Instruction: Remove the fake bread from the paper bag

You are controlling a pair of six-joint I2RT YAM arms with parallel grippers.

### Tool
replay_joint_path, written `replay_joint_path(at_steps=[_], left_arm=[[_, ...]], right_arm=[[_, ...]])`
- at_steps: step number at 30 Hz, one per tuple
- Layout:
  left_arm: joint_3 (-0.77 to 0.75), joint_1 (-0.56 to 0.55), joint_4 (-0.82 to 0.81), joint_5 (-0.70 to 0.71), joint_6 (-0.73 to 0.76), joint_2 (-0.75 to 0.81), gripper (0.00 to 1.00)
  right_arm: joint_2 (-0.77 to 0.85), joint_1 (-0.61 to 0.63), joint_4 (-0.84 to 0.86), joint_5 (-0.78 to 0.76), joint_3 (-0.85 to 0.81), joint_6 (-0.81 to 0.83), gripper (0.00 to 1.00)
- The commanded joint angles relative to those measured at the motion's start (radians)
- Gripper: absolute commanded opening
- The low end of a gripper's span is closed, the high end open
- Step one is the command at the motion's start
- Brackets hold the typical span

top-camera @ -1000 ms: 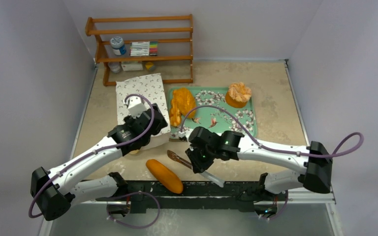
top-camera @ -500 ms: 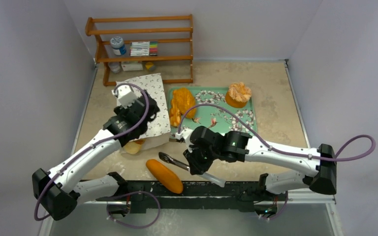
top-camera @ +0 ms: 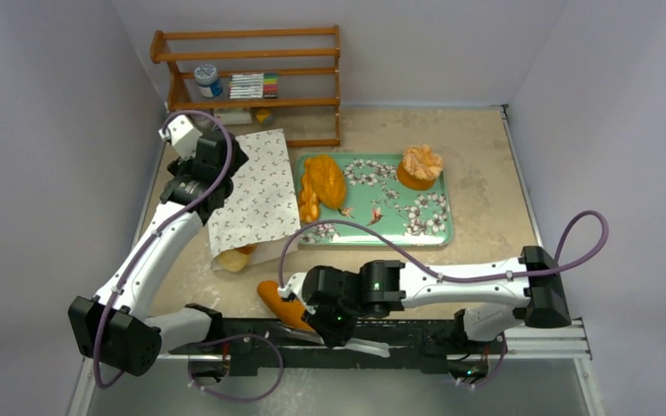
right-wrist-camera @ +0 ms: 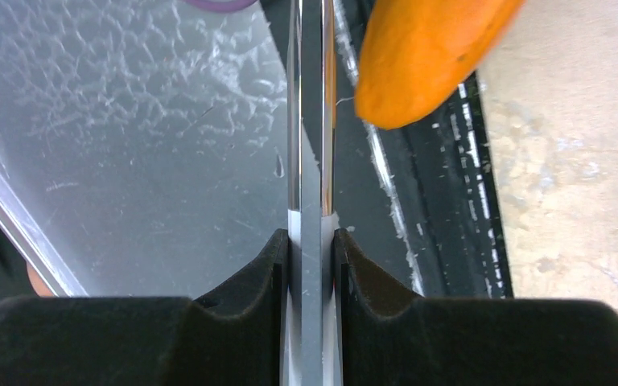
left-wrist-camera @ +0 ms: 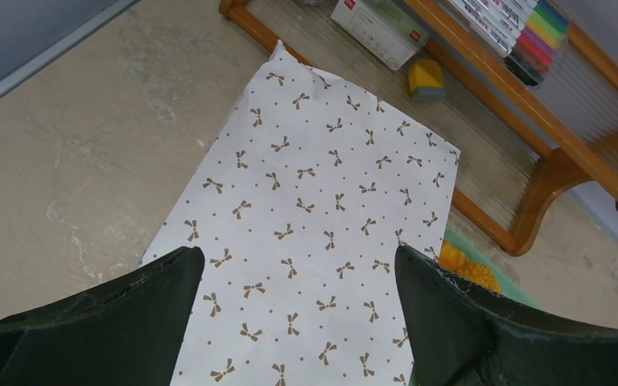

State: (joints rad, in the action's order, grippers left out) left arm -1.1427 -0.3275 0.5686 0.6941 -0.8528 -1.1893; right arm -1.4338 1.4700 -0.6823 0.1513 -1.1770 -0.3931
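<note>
Over the paper bag (left-wrist-camera: 322, 201) the left gripper (left-wrist-camera: 298, 269) hangs wide open; the right gripper (right-wrist-camera: 311, 241) is clamped on a thin metal tool (right-wrist-camera: 310, 121), just beside the long orange loaf (right-wrist-camera: 426, 56).

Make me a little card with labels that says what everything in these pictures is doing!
Left gripper: open, above the paper bag
Right gripper: shut on a flat metal tool
Long loaf: out of the bag, beside the tool
Bag mouth: one bread peeking out
Green tray: lumpy loaf, ruffled pastry
</note>
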Motion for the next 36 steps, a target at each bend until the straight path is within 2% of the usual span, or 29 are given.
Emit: replay_joint_path(at_steps=[1,8,15,21,29,36], left_arm=[[-0.037,0.030,-0.053,-0.053,0.026,-0.001,0.90],[-0.017,0.050,-0.068,-0.074,0.028,0.005,0.91],[-0.001,0.075,-0.078,-0.098,0.032,0.014,0.91],[-0.001,0.085,-0.086,-0.115,0.034,0.015,0.91],[0.004,0.089,-0.091,-0.123,0.032,0.008,0.91],[0.001,0.094,-0.094,-0.128,0.036,0.008,0.91]], right_arm=[[-0.037,0.052,-0.052,-0.005,-0.040,-0.019,0.14],[-0.091,0.053,-0.125,-0.081,-0.012,-0.057,0.13],[-0.146,0.023,-0.158,-0.254,0.006,-0.076,0.13],[-0.158,-0.086,-0.102,-0.352,-0.004,-0.007,0.12],[-0.239,-0.210,-0.013,-0.399,-0.056,0.126,0.11],[-0.278,-0.286,0.023,-0.433,-0.140,0.180,0.09]])
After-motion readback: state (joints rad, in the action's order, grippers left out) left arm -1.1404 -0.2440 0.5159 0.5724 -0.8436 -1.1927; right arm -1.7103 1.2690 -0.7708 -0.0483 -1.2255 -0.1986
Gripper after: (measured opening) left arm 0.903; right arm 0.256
